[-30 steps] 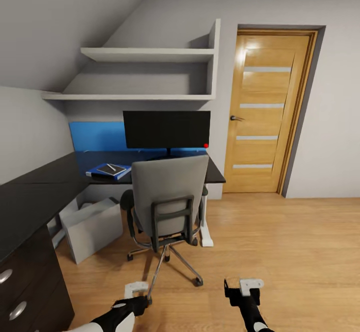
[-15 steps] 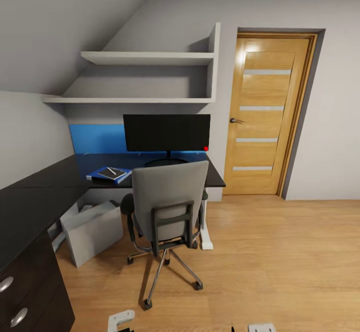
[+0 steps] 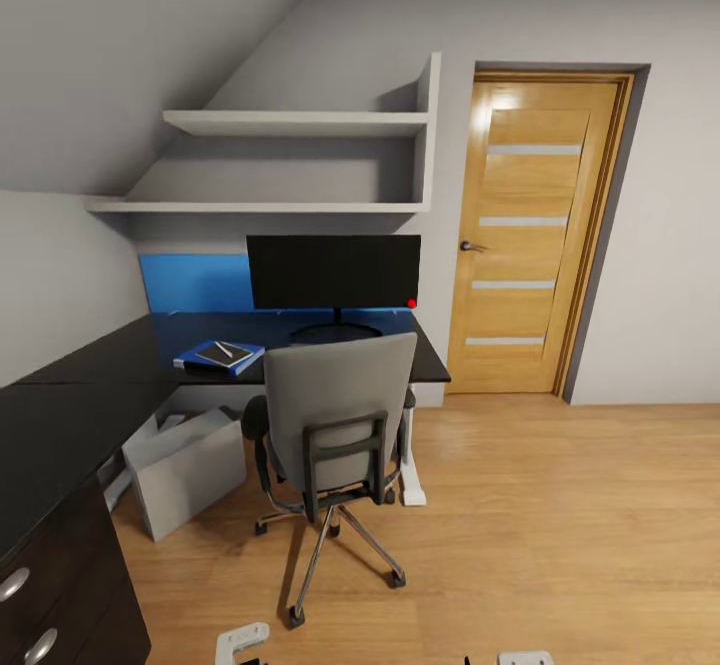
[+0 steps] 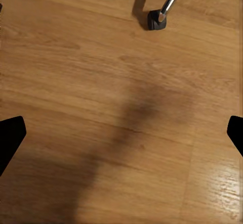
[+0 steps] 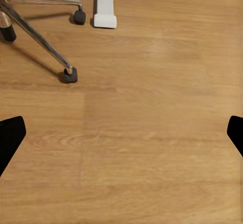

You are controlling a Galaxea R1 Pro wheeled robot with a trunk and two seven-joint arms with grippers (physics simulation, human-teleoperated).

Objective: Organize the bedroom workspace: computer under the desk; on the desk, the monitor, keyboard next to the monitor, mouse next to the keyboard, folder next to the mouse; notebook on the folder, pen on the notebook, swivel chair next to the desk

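Observation:
The grey swivel chair [image 3: 338,410] stands on the floor with its back to me, right in front of the black desk [image 3: 90,385]. On the desk stands the black monitor [image 3: 334,271]. Left of it lies the blue folder [image 3: 203,361], with the dark notebook [image 3: 221,352] on top and the whitish pen [image 3: 231,350] on the notebook. The grey computer [image 3: 186,469] sits tilted on the floor under the desk. The keyboard and mouse are hidden. My left gripper [image 4: 121,135] and right gripper [image 5: 121,133] hang open and empty over bare floor.
A wooden door [image 3: 528,230] is closed at the right of the desk. White wall shelves [image 3: 290,123] hang above it. Dark drawers [image 3: 55,600] stand at my near left. A chair caster [image 4: 156,20], chair legs [image 5: 38,34] and the desk's white foot [image 5: 105,7] lie near the grippers.
The whole head view has shifted a little downward, a camera move. Both arms have sunk to the bottom edge of the head view. The chair and desk things have not moved.

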